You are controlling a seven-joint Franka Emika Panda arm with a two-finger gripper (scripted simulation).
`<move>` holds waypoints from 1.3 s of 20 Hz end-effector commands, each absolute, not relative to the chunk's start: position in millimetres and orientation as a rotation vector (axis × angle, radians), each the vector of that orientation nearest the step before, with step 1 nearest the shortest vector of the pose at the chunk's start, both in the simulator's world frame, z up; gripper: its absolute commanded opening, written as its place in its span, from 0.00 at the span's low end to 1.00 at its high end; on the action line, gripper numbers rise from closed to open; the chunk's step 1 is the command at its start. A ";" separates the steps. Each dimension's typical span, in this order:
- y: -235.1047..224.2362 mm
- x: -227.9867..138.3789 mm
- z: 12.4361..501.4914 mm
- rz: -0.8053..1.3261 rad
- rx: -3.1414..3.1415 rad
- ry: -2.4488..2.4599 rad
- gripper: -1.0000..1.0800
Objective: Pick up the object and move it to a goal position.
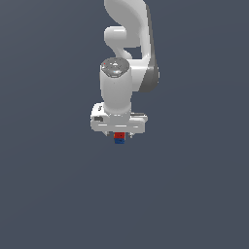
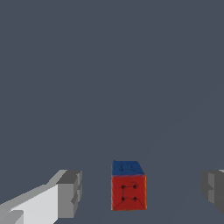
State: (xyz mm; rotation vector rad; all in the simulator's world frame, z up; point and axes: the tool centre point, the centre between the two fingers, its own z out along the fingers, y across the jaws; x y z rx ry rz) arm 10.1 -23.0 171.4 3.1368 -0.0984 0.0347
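The object is a small cube [image 2: 127, 187] with a red face and a blue face marked by dark lines. In the wrist view it sits between my two grey fingertips [image 2: 70, 192], with a clear gap on each side. My gripper [image 2: 142, 192] is open and touches nothing. In the exterior view the white arm hangs straight down over the cube [image 1: 119, 138], which peeks out red and blue just under the gripper [image 1: 119, 136]. The fingers are mostly hidden there by the hand.
A plain dark grey surface [image 1: 58, 194] fills both views all around the cube. No other object or edge shows.
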 end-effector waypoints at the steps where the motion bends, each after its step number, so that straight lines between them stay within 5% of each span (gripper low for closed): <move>1: -23.1 10.1 171.4 0.035 3.137 -0.098 0.96; 15: -53.8 15.0 183.0 0.078 3.113 -0.110 0.96; 26: -40.5 -19.2 135.7 0.044 3.127 -0.112 0.96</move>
